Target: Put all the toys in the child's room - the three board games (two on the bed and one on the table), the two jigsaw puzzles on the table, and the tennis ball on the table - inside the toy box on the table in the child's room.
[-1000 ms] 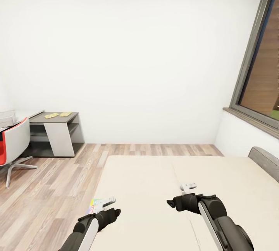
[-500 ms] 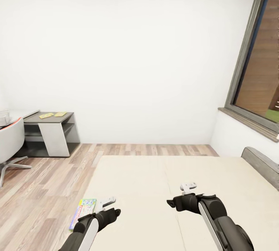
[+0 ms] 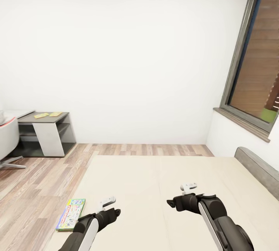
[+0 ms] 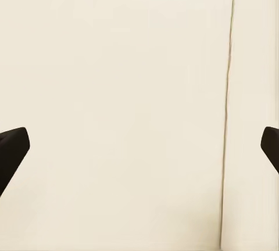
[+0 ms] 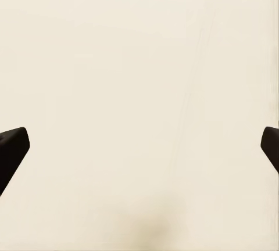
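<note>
two grippers hanging over the beige bed (image 3: 155, 181), left gripper (image 4: 139, 146) and right gripper (image 5: 139, 146) both spread wide and empty, green-edged board game (image 3: 71, 214) lying on the bed's left edge

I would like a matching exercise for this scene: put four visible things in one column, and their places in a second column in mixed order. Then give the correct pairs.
Things:
1. board game
2. headboard
3. window
4. dark grey cabinet section

Places:
A. against the far wall, at the left of the head view
B. in the wall at the right of the head view
C. at the right end of the bed
D. on the bed's left edge, beside the left gripper

Pairs: 1-D, 2-C, 3-B, 4-A
</note>
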Robot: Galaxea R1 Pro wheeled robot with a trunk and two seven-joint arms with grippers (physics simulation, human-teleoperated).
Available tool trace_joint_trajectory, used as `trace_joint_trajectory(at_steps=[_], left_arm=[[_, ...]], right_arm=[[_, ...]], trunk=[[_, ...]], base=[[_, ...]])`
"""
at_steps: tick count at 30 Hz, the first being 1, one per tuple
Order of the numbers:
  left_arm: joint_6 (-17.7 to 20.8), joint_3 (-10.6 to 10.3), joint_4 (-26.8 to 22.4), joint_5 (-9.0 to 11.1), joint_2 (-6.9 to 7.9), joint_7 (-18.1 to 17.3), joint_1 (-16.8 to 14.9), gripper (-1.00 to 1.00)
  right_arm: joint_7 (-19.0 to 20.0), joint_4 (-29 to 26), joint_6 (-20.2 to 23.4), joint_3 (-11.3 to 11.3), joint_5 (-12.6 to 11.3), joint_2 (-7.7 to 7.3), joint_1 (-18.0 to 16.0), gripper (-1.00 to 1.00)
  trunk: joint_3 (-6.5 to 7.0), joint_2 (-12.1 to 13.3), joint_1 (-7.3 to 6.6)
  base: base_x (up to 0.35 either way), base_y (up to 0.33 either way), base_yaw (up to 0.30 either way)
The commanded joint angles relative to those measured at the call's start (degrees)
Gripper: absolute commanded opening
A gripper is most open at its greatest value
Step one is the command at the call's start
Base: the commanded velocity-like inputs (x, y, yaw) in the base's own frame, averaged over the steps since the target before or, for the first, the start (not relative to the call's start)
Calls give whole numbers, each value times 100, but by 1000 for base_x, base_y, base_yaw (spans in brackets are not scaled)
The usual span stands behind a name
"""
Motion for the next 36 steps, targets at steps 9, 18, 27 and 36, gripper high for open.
trace_joint_trajectory(at_steps=[9,18,27,36], left_arm=[[20,-7,-8,64,0,51,-1,100],[20,-9,-8,64,0,51,-1,100],[20,-11,-8,66,0,51,-1,100],[20,-18,-8,67,0,52,-1,100]], right_arm=[[16,-3,20,6,14,-5,-4,100],[16,-3,20,5,13,-5,-3,100],[16,-3,20,3,13,-5,-4,100],[16,-3,20,3,13,-5,-3,100]], trunk=[[-3,-5,2],[-3,-5,2],[-3,-5,2],[-3,-5,2]], base=[[0,-254,0],[0,-254,0],[0,-254,0],[-8,-249,0]])
